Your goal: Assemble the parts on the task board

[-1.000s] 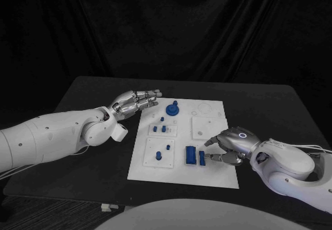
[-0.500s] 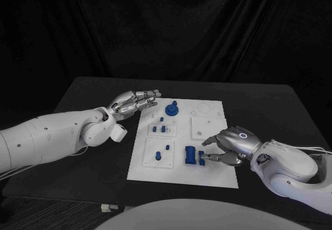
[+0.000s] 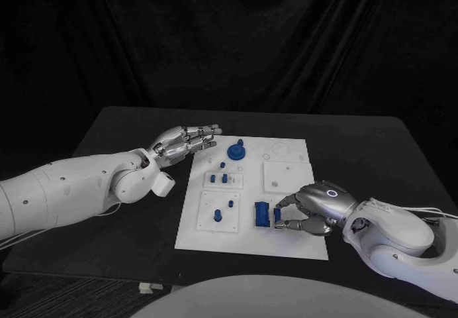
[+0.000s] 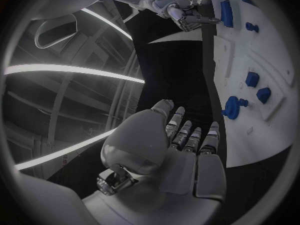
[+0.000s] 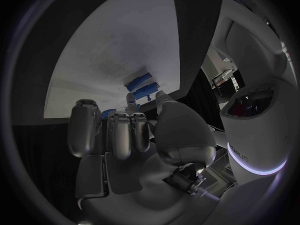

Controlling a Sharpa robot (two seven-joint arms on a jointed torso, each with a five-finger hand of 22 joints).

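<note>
The white task board [image 3: 296, 242] lies mid-table. On its near part a blue block [image 3: 261, 214] lies beside a narrow blue bar [image 3: 278, 218]. My right hand [image 3: 313, 207] reaches in from the right, thumb and a finger closed on that bar, which still lies on the board; the right wrist view shows the fingertips at the bar only, the block lying beyond them. My left hand [image 3: 187, 140] hovers at the board's far left corner, fingers straight and apart, holding nothing. A round blue part [image 3: 237, 154] stands near it.
Small blue pegs stand in the board's left inset plates [image 3: 222, 177] [image 3: 220, 214]. The left wrist view shows the board [image 4: 250, 50], the round part [image 4: 232, 107] and my right hand [image 4: 181, 10]. Bare black table [image 3: 372, 146] surrounds the board.
My right hand has slid toward me and to the left, bringing its fingertips down onto the narrow blue bar. The left hand has stayed in place.
</note>
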